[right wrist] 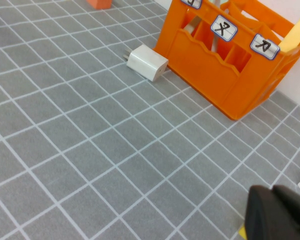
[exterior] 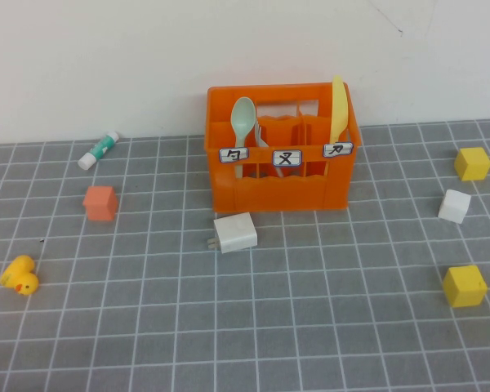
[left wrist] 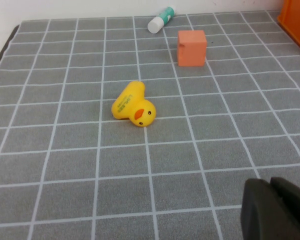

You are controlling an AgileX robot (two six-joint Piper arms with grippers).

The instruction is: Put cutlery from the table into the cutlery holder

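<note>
Three cutlery pieces (exterior: 243, 122) upright in cutlery holder (exterior: 282, 192); left gripper (left wrist: 280, 210), right gripper (right wrist: 282, 215) clenched, parked.

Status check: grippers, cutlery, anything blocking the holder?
Left gripper shut, empty, parked facing the rubber duck. Right gripper shut, empty, clear of the cutlery holder. Spoon, fork, knife all in. White charger at its front.

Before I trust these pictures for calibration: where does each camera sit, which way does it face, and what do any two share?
High view: raised on the robot's side, angled down at the table and cutlery holder; no arm shows.
Left wrist view: low over the table's left, facing the duck; shut left gripper in the corner.
Right wrist view: faces the cutlery holder and charger; shut right gripper in the corner.
Shared: high and right wrist views both show holder and charger.
</note>
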